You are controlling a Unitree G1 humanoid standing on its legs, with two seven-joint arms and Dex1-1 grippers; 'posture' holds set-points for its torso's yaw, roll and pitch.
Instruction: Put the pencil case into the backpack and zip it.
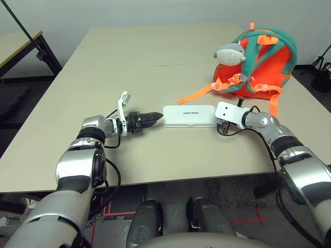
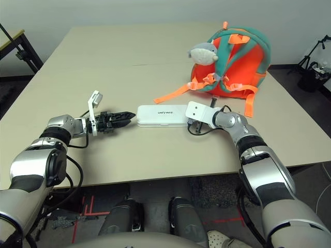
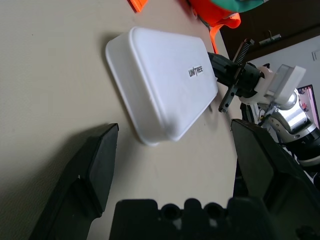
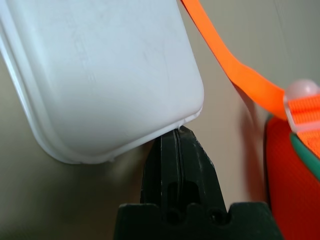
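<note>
White pencil case (image 1: 189,115) with dark lettering; orange backpack (image 1: 257,64) with teal trim, carrying a grey-and-white plush shark (image 1: 230,53); beige counter (image 1: 129,62).

Pencil case (image 1: 189,115) hemmed by both grippers; backpack (image 1: 258,64) behind right

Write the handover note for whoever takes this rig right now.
Left gripper: jaws open, empty, at one short end of the pencil case.
Right gripper: jaws shut, empty, tips at the rim of the case's other end.
Pencil case lies flat on the table, between the grippers.
Backpack stands beyond it on the robot's right, an orange strap trailing toward the case.
Done: nothing.
Left: grasp the case, put it in the backpack, zip it.
</note>
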